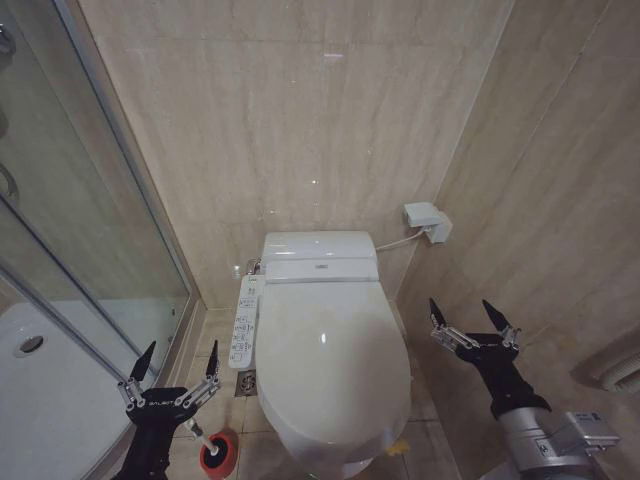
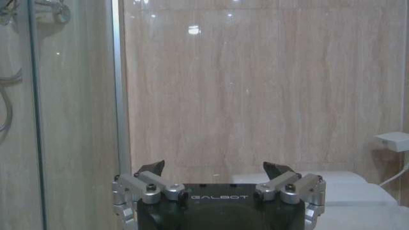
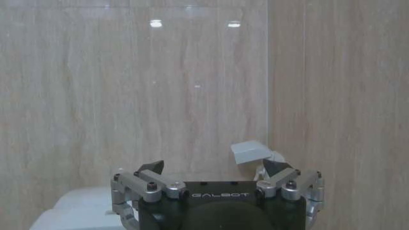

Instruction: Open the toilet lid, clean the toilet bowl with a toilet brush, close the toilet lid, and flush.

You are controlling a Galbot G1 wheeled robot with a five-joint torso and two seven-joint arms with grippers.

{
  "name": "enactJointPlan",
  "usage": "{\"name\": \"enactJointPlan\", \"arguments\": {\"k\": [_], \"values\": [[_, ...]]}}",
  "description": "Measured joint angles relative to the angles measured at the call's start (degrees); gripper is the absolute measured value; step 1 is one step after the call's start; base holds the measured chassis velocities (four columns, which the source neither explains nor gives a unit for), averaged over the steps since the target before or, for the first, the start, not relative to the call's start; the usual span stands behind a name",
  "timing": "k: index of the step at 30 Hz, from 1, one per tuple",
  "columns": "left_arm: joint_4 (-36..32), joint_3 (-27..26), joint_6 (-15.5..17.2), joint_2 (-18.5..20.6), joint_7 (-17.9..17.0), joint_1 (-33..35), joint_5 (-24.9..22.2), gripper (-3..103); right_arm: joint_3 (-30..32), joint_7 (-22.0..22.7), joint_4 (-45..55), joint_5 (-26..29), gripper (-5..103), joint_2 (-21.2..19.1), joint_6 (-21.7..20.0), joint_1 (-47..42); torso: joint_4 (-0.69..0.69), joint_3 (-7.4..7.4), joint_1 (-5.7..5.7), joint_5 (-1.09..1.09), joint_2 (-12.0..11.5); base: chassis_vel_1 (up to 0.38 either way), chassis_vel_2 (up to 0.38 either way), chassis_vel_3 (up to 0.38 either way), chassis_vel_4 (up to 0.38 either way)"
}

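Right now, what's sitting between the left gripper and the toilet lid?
In the head view, the white button panel and a floor drain lie between the open left gripper and the closed toilet lid.

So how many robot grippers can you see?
2. The left gripper hangs open by the shower, above the red brush cup. The right gripper hangs open beside the toilet lid.
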Motion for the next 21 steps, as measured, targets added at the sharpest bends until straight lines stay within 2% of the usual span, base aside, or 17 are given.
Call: {"name": "enactJointPlan", "arguments": {"k": [21], "values": [[0.0,0.0,0.0,0.0,0.0,0.0,0.0,100,0.1,0.0,-0.1,-0.4,100,-0.1,-0.1,0.0,0.0,0.0,0.0,0.0,0.0,0.0,0.0,0.0,0.0]]}}
